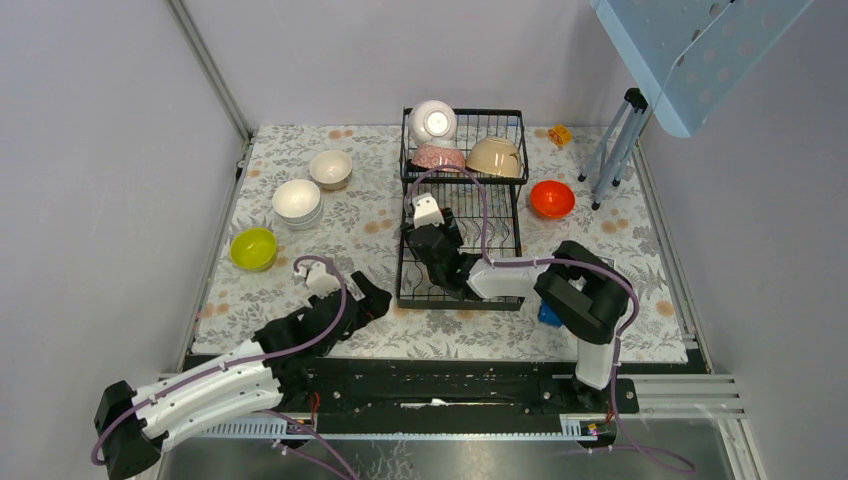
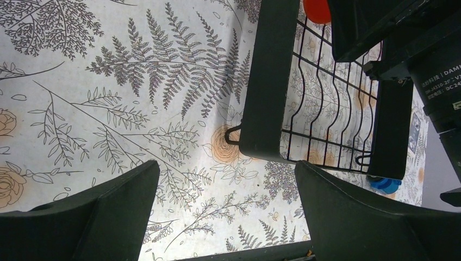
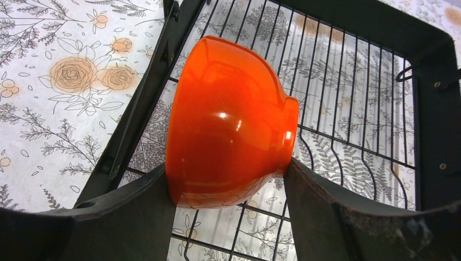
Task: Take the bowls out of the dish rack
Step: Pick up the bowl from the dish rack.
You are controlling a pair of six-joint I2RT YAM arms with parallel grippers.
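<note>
The black wire dish rack [image 1: 508, 250] stands mid-table. Its upper basket holds a white bowl [image 1: 433, 122], a pink-patterned bowl [image 1: 438, 157] and a beige bowl [image 1: 494, 158]. My right gripper [image 1: 428, 222] reaches into the lower tray [image 3: 380, 32]. In the right wrist view this gripper [image 3: 225, 166] is shut on an orange-red bowl [image 3: 228, 114] standing on its edge over the wires. My left gripper [image 1: 375, 298] is open and empty, low over the tablecloth by the rack's front-left corner [image 2: 261, 81]; it also shows in the left wrist view [image 2: 227, 174].
On the cloth lie a cream bowl [image 1: 330, 168], stacked white bowls [image 1: 297, 201] and a yellow-green bowl [image 1: 253, 248] at left, and an orange-red bowl [image 1: 552, 198] right of the rack. A blue block [image 1: 548, 315] lies by the right arm. A tripod [image 1: 615, 150] stands back right.
</note>
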